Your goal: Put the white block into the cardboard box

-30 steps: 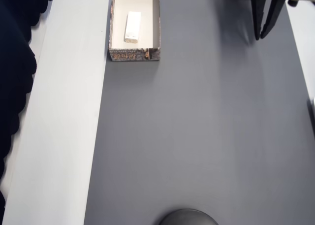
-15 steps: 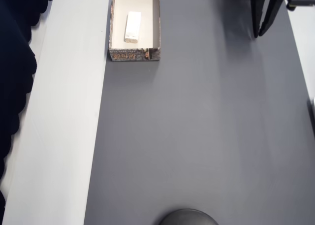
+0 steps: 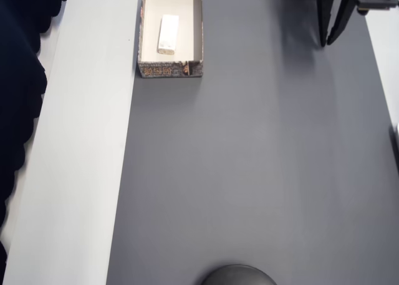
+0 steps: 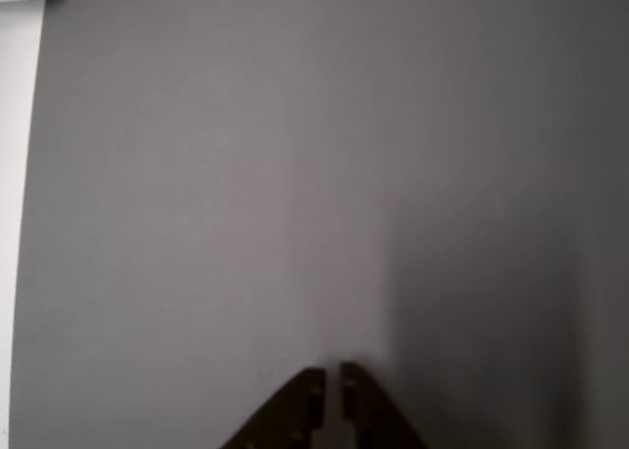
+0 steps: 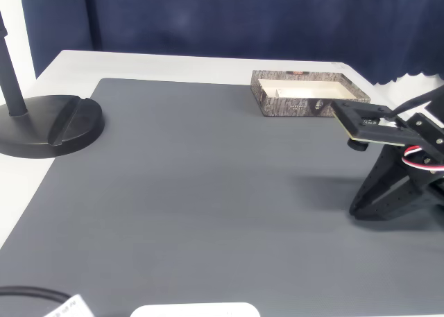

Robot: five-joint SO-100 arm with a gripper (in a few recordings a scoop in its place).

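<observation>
Block [image 3: 168, 33] sits inside the cardboard box [image 3: 169, 69], lying lengthwise on the cream floor, a little left of centre in the overhead view, with bare floor showing on all sides of it. Box is at the top edge of the overhead view, straddling the border between the grey mat [image 3: 249, 173] and the white desk [image 3: 81, 173]. Over to the fixed view: the box [image 5: 298, 106] is at the far side of the mat, its printed wall facing the camera. The gripper [image 3: 326, 44] is well apart from the box, low over the mat at the top right of the overhead view. From the wrist view the fingers [image 4: 298, 410] are nearly together, just a thin slit between the tips, nothing held. A black round stand base [image 5: 48, 125] rests at the mat's left edge in the fixed view
</observation>
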